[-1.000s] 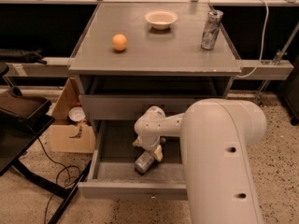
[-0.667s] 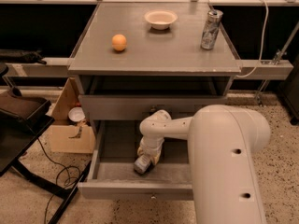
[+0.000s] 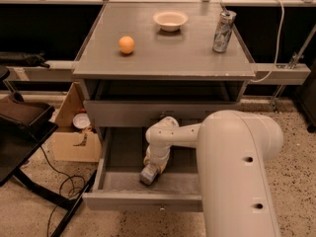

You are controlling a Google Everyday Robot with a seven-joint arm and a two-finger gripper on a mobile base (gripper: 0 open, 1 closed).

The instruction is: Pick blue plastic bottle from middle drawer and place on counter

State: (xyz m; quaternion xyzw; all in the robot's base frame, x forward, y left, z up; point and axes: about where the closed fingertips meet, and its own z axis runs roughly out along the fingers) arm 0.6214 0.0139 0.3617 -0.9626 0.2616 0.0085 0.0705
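The middle drawer [image 3: 123, 149] is pulled open below the counter [image 3: 168, 53]. The blue plastic bottle [image 3: 147, 175] lies on its side on the drawer's grey floor, near the front panel. My white arm reaches down into the drawer from the right. The gripper [image 3: 154, 165] is at the bottle, right over its upper end, and is largely hidden by the wrist.
On the counter are an orange [image 3: 126, 44], a white bowl [image 3: 170, 19] and a silver drink can [image 3: 223, 31]. The shut upper drawer front [image 3: 123, 113] is just above the arm. A cardboard box [image 3: 74, 139], a black stand [image 3: 22, 127] and cables lie on the floor at left.
The forearm has swung slightly to the right and the wrist has settled lower over the bottle. The bottle has shifted a little to the left on the drawer floor.
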